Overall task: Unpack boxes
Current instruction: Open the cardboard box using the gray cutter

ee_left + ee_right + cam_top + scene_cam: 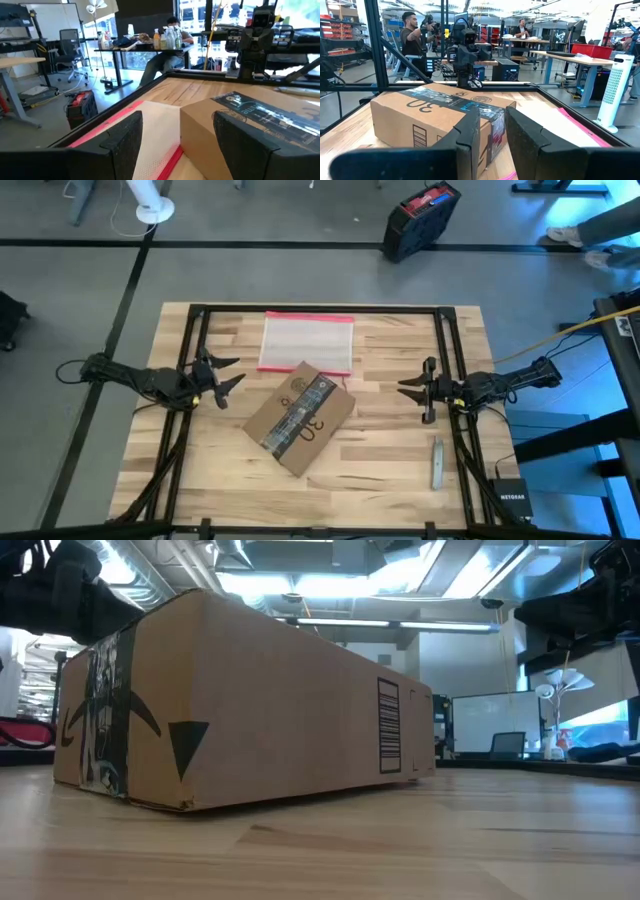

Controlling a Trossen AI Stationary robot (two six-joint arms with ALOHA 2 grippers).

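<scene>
Cardboard box (299,416) sealed, mid-tabletop (390,460), between both tools.
Its long axis runs diagonally, taped top up, a clear pouch (307,343) just behind. Left tool (228,381) hangs spread wide and empty, nearer the box; right tool (410,389), narrowly parted, holds nothing.

Box (299,417) at table (380,460) centre, pouch (307,342) just above it, left gripper (222,383) left, right gripper (412,389) right, small tool (437,464) lower right
</scene>
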